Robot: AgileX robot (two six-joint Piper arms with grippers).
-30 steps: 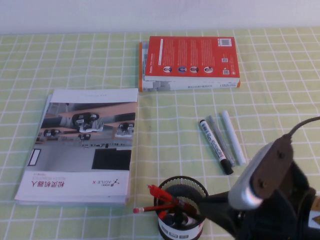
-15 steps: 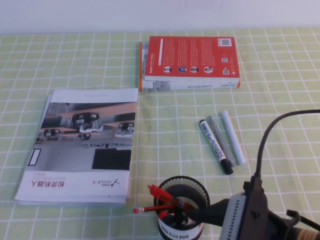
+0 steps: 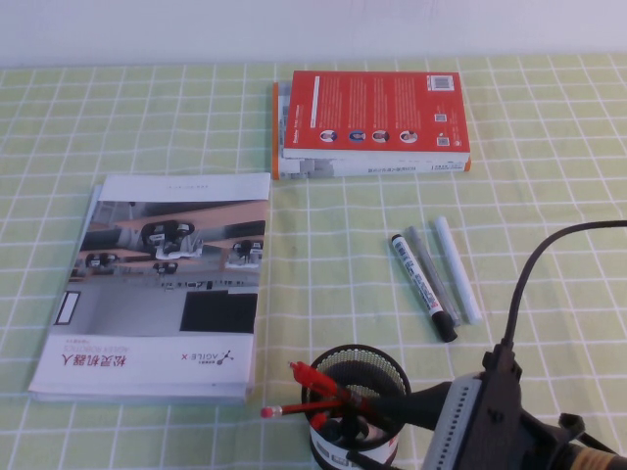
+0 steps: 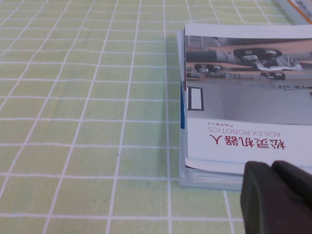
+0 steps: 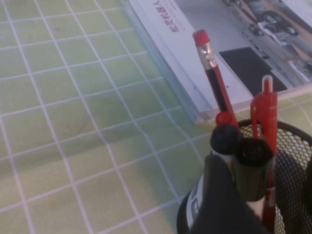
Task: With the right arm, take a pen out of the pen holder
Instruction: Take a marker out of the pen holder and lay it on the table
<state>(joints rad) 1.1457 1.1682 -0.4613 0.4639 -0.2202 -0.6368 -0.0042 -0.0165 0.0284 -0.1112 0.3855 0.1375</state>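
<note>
Your right pincer (image 3: 364,431) is at the near edge of the tabletop (image 3: 323,245), a little right of the middle. It reaches in from the right at the black mesh pen holder (image 3: 355,351). Its fingers are apart: one dark finger (image 3: 397,403) lies across the holder's right rim and the other shows lower, against the wall on the near side. Nothing is lifted.

The holder contains a red pen (image 3: 315,378) and a pencil with a red eraser (image 3: 289,407), both leaning out toward the left edge. In the right wrist view, two black-capped markers (image 5: 251,161) stand upright in the holder, just beside the pincer's finger.

Your left pincer (image 4: 270,168) appears only in its own wrist view, with its fingers together and holding nothing, above the near left corner of the AgileX Robotics booklet (image 3: 162,284), which lies flat toward the left edge.

A stack of books with a red book on top (image 3: 372,117) sits near the far edge. Between that stack and the holder lie a black marker (image 3: 423,286), a grey pen (image 3: 425,257) and a pale pen (image 3: 458,269), side by side.
</note>
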